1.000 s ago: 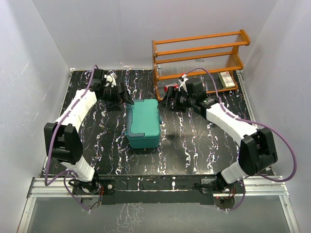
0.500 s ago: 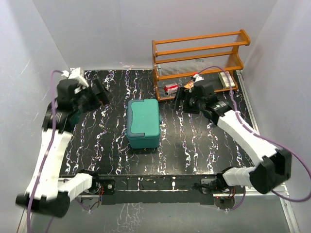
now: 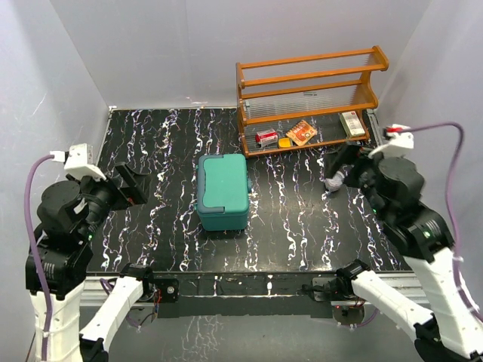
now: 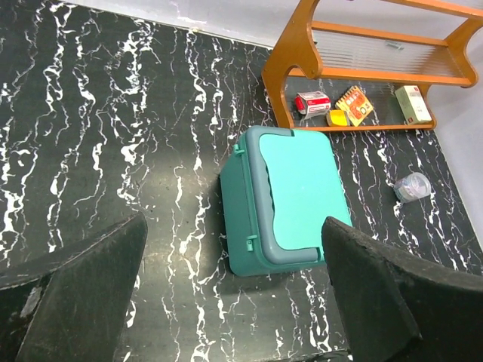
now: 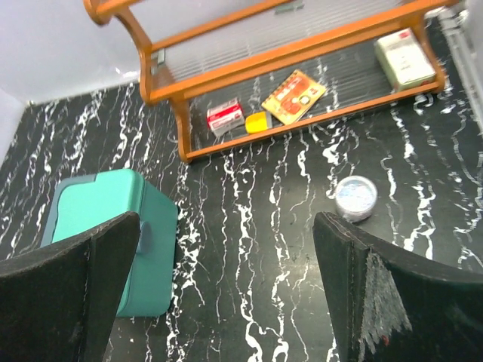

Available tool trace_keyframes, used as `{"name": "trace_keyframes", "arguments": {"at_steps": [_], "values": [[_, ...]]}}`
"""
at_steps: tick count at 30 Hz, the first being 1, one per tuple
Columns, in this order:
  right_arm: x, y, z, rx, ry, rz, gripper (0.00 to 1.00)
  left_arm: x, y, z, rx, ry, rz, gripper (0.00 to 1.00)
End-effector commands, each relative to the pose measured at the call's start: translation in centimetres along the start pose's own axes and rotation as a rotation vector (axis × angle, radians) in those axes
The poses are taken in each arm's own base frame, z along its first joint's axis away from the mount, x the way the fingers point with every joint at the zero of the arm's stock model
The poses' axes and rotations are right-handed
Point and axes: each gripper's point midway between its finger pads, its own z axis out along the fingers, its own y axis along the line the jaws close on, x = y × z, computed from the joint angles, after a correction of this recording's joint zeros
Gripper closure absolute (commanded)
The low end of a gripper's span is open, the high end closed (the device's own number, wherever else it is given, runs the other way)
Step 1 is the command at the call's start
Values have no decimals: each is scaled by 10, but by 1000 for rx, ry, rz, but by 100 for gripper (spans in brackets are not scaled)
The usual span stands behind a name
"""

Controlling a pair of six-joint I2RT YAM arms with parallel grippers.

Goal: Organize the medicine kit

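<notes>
Left gripper [image 3: 132, 187]: jaws wide, empty, raised at left.
Right gripper [image 3: 341, 167]: jaws wide, empty, raised at right.
Kit [image 3: 223, 192]: mid-table, lid closed; both hands drawing away from it.
Tub [image 5: 355, 197]: loose, right of kit.
Rack [image 3: 309, 83]: far; packs on bottom shelf.

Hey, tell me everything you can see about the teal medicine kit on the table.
The medicine kit is a teal-green, plastic-looking box, rectangular with rounded corners. Its lid is shut: a lighter flat panel inside a darker rim, two small tabs along one long side. It stands flat near the middle of the black, white-veined table, apart from the orange wooden rack behind it. Only the table touches it.
</notes>
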Motion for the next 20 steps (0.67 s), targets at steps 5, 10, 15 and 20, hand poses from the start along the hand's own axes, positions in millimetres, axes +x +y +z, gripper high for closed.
{"name": "trace_keyframes", "arguments": {"at_steps": [5,10,15,20], "values": [[-34,-32,-72,45,-135,27,2,-30,-3,-43,-1,-102,56,1],[-40,-33,-91,14,-164,30,2,-38,-7,-52,18,-142,59,1],[-38,-33,-89,16,-158,33,2,-34,-8,-52,29,-137,59,1],[-37,-33,-86,18,-162,35,2,-28,-5,-51,20,-129,53,1]]}}
